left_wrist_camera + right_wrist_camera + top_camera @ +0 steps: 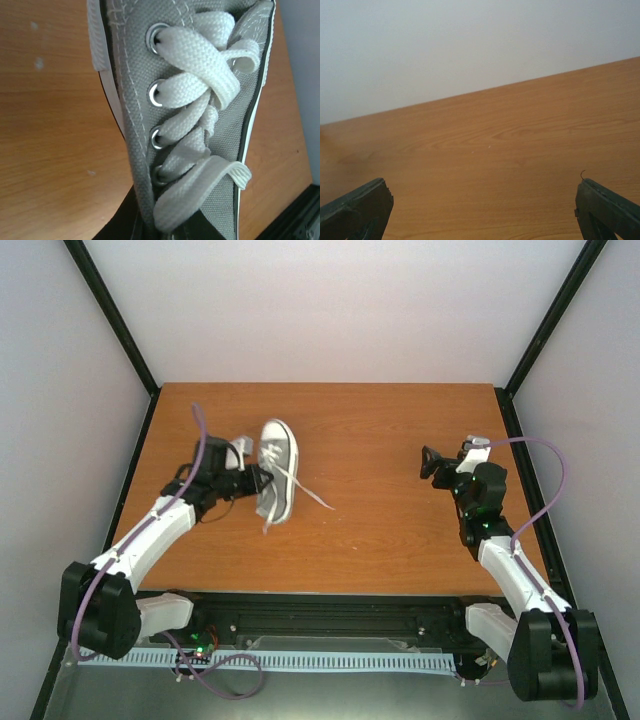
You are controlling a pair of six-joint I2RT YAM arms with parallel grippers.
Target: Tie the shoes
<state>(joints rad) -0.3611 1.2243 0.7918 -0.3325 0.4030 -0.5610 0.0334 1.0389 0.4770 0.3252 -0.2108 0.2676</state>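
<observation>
Sneaker [276,468] hung above the left half of the table [390,540], toe toward the far edge, white laces [305,490] trailing right. The left gripper [252,483] pressed against its side, fingers nearly together, seemingly pinching the canvas edge. The right gripper [430,462] hovered well apart from it, fingers [360,207] spread wide.

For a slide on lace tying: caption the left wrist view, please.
Left gripper shut on the eyelet edge of the grey sneaker; white laces threaded, no knot in sight, wooden table behind.
</observation>
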